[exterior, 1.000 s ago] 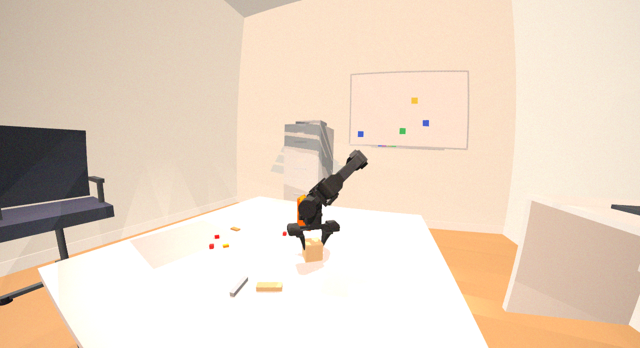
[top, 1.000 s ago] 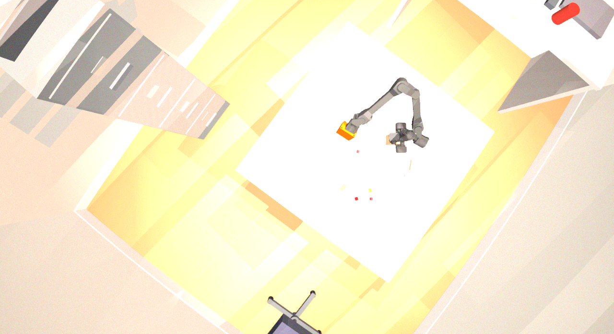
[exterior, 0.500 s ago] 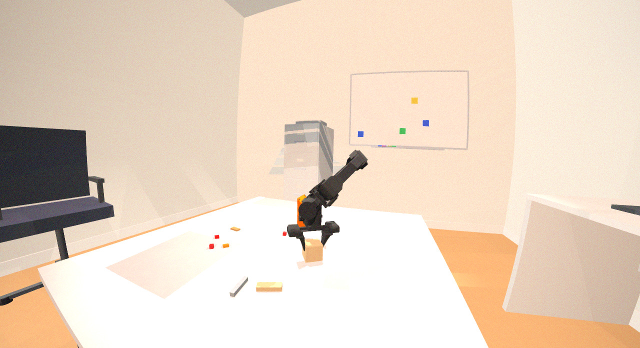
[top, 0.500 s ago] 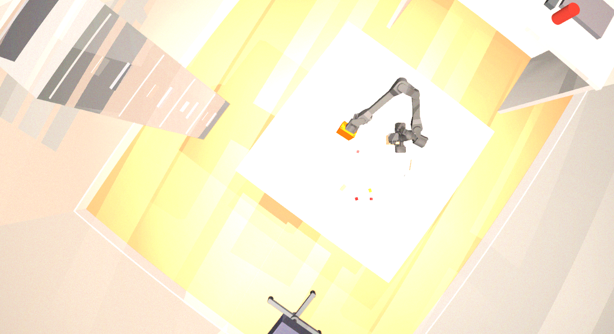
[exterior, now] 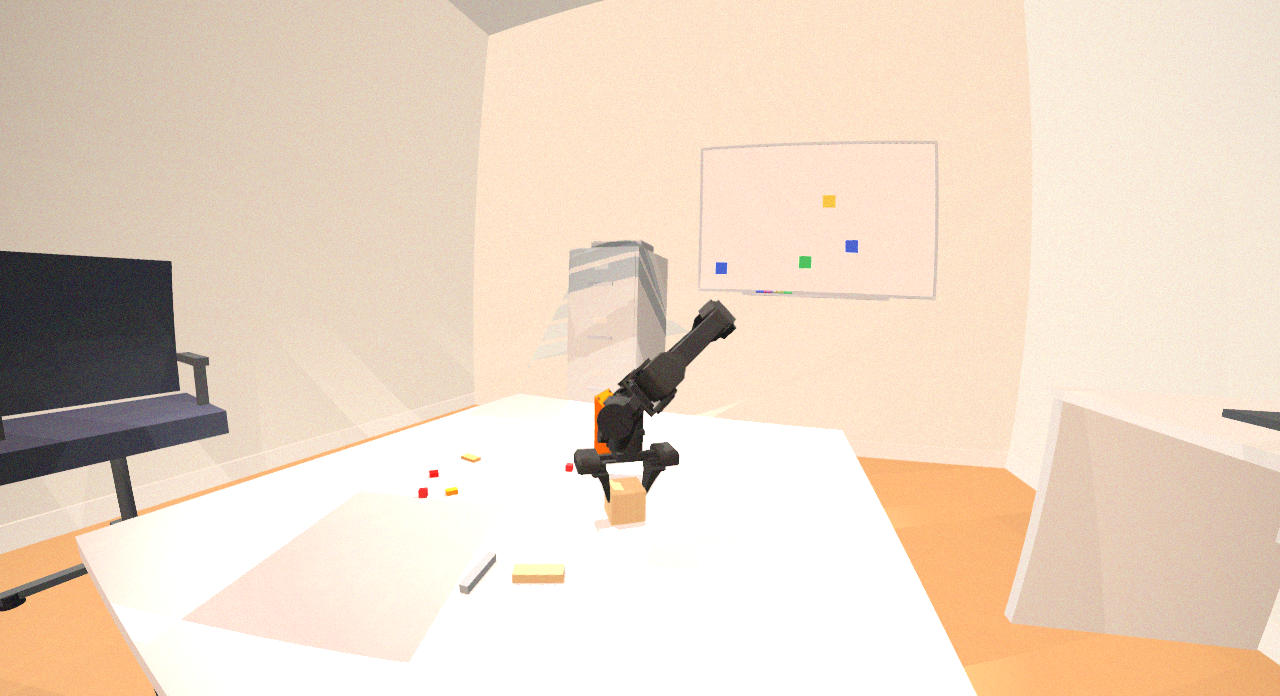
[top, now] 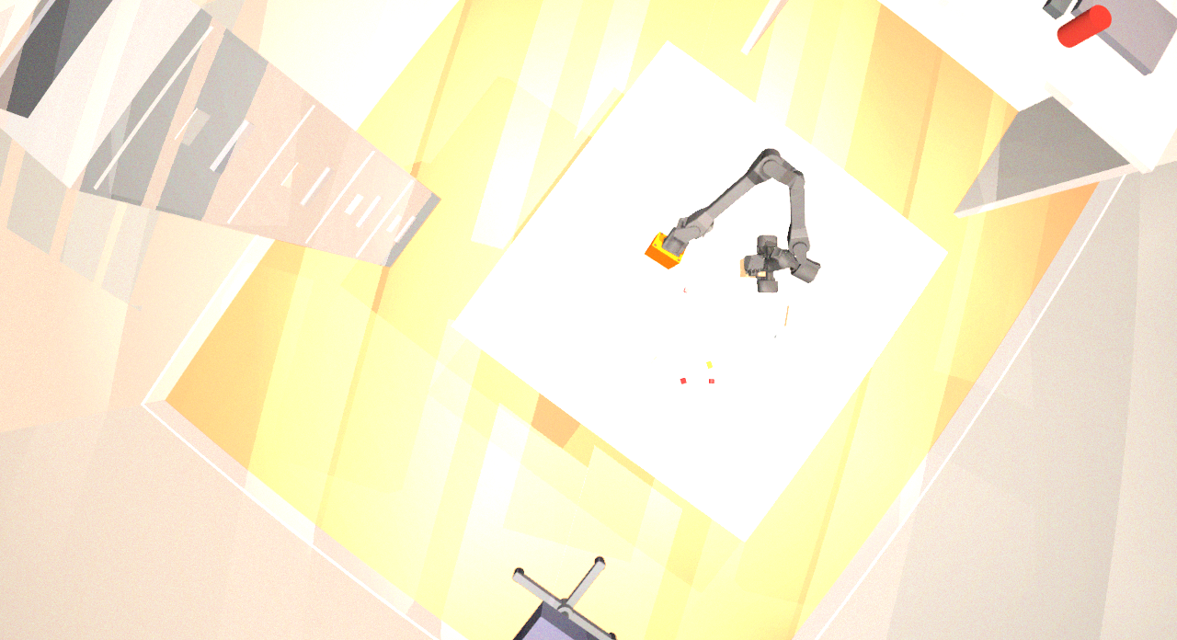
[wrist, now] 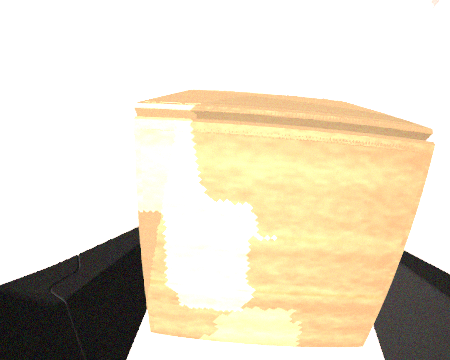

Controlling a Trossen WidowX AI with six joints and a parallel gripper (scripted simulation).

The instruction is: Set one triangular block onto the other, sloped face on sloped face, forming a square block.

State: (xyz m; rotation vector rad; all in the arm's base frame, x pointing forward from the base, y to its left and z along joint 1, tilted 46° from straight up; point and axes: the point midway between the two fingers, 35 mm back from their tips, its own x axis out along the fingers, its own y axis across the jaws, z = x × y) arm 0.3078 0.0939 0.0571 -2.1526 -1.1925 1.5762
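My gripper (exterior: pixel 628 495) (wrist: pixel 264 240) is shut on the upper triangular block (exterior: pixel 630 484) (wrist: pixel 325 225), fingers at its two ends and its flat face toward the wrist camera. The lower triangular block (exterior: pixel 626 516) (wrist: pixel 285 103) is beneath it, on the table; in the wrist view it shows as a strip past the upper block's far edge. A narrow dark line runs between them there, and their ends look nearly even. In the exterior view the two look almost like one cube, the seam not clear. The sloped faces are hidden. In the top view the hand covers most of both.
A wooden bar (exterior: pixel 537 573) and a grey bar (exterior: pixel 477 573) lie on the near side, beside a patch of shadow. Small red cubes (exterior: pixel 423 492) (exterior: pixel 434 473) (exterior: pixel 569 466) and yellow-orange pieces (exterior: pixel 451 490) (exterior: pixel 470 457) lie farther back. The arm's base is orange.
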